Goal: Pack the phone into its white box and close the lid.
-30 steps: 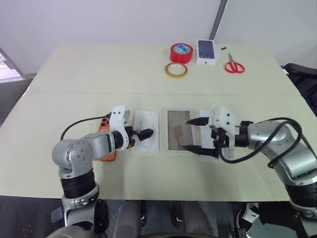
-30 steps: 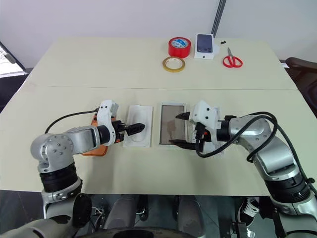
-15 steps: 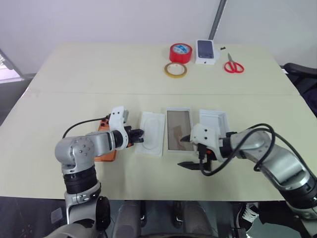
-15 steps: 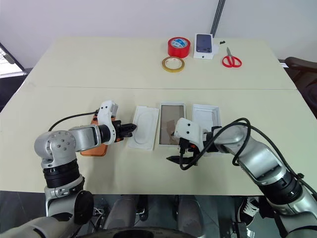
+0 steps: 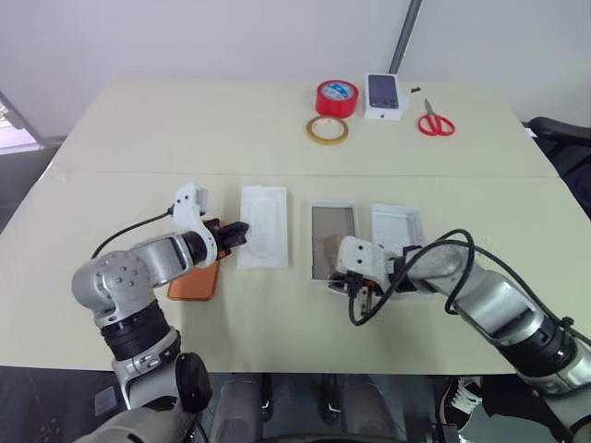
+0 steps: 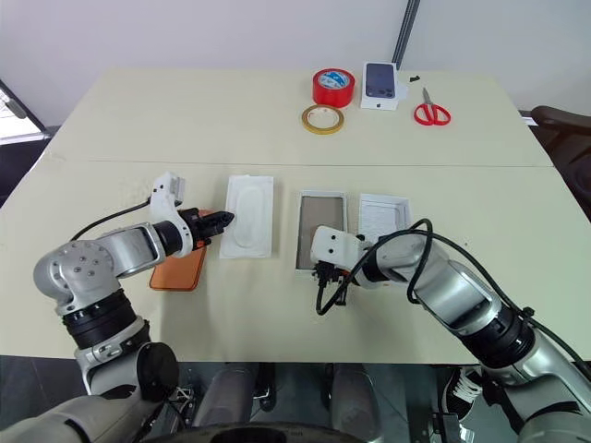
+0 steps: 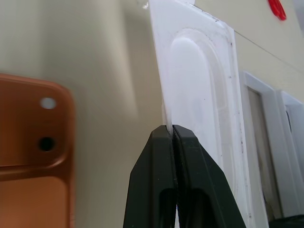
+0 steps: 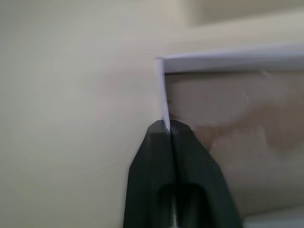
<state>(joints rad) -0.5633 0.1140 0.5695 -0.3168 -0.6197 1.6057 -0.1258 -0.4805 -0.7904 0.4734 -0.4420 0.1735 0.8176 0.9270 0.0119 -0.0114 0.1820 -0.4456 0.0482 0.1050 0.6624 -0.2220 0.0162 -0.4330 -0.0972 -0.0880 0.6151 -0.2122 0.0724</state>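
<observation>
Your left gripper (image 7: pixel 172 130) was pinched shut on the white recessed insert's (image 5: pixel 262 225) thin, flexible edge; right gripper (image 8: pixel 167 127) apparently clamped the shallow white cardboard box's (image 5: pixel 332 242) flimsy rim. The copper-orange smartphone (image 5: pixel 196 281) lay beside the insert.

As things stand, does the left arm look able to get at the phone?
Probably not yet: the phone lies bare beside the left gripper, but its jaws are shut on the white insert's edge, so it would have to let go first.

L pincer (image 7: pixel 172 130) dragged insert (image 5: pixel 263 225) left; R pincer (image 8: pixel 167 127) pinched white box (image 5: pixel 331 242) rim.
</observation>
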